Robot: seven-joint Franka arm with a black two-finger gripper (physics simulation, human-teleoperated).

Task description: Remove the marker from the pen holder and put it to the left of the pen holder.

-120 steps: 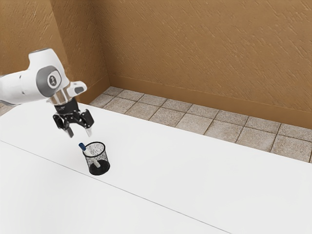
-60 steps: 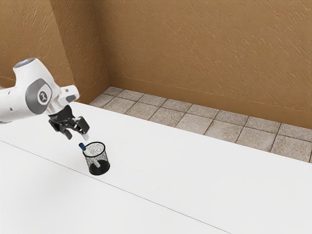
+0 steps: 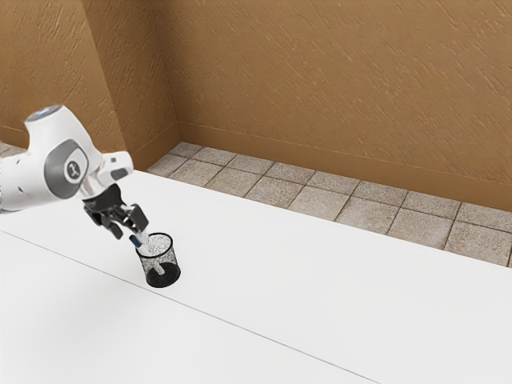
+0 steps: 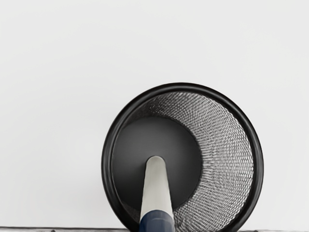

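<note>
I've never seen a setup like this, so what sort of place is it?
Probably a simulated plain room: a long white table, a floor of speckled stone-like tiles and rough tan-brown walls.

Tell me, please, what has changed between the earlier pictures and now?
The tool has come down and tilted, its open fingers now close to the marker at its blue end. Nothing visibly gripped or let go. The marker still leans in the pen holder, both where they were.

Blue-ended pale marker (image 4: 157,188) | tilted inside | black mesh pen holder (image 4: 229,150), upright
</note>
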